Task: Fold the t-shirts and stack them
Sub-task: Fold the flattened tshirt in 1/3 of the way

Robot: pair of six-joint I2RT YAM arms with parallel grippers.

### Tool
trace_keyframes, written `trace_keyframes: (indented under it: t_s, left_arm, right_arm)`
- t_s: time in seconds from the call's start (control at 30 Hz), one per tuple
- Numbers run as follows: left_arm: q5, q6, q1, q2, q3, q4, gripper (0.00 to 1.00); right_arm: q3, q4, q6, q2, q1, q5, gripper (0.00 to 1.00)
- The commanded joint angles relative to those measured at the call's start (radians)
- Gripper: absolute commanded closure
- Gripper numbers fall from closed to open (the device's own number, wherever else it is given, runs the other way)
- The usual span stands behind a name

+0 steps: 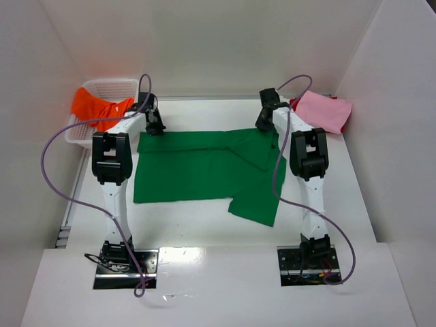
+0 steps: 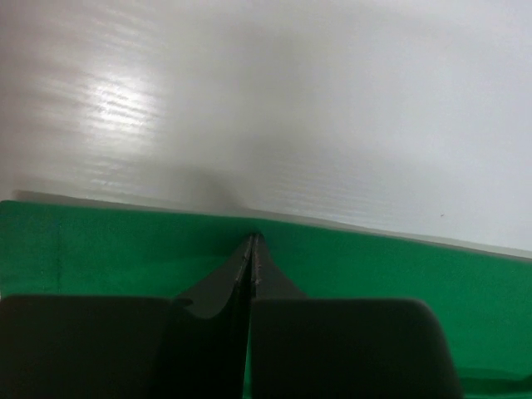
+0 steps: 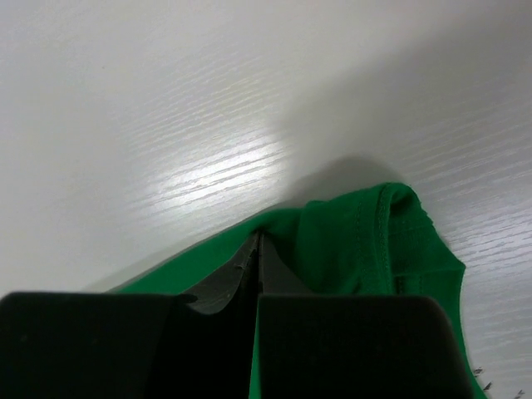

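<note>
Black fingers of the left gripper (image 2: 252,246) are pressed together, pinching the far edge of the bright green cloth t-shirt (image 1: 191,167). The right gripper (image 3: 258,243) pinches that edge on the other side. This shirt lies in the middle of the white table (image 1: 204,238). I think both should lift together and pull evenly toward the near side, so the fold comes out straight. Count: one green, one orange cloth t-shirt (image 1: 92,107) in the one white plastic mesh basket (image 1: 119,85), and one pink cloth t-shirt (image 1: 325,110) far right.

text: none readable | labels: none | numbers: none
</note>
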Motion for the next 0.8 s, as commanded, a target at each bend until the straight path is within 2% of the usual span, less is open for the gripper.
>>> trace_keyframes:
  t_s: [0.0,0.17,0.5,0.57,0.67,0.7,0.77]
  left_arm:
    - [-0.001,-0.002,-0.027,0.067,0.060,-0.027,1.00]
    - [-0.001,-0.002,-0.036,0.102,0.128,-0.049,1.00]
    - [-0.021,-0.002,-0.036,0.113,0.167,-0.060,1.00]
    - [-0.013,-0.002,-0.036,0.099,0.187,-0.060,0.92]
    - [0.026,0.025,-0.036,0.081,0.221,-0.051,0.72]
    - [0.039,0.040,-0.036,0.068,0.247,-0.051,0.56]
    - [0.052,0.053,-0.036,0.053,0.267,-0.051,0.47]
  right_arm:
    - [0.039,-0.035,-0.017,0.049,-0.066,0.016,0.99]
    - [0.079,-0.046,-0.022,0.055,-0.086,0.032,0.99]
    - [0.191,-0.069,-0.071,0.103,-0.106,0.025,0.99]
    - [0.192,-0.060,-0.079,0.083,-0.106,-0.015,0.96]
    - [0.164,-0.017,-0.098,0.022,-0.106,-0.051,0.83]
    - [0.154,0.001,-0.109,-0.011,-0.106,-0.077,0.75]
    - [0.134,0.020,-0.118,-0.053,-0.094,-0.106,0.69]
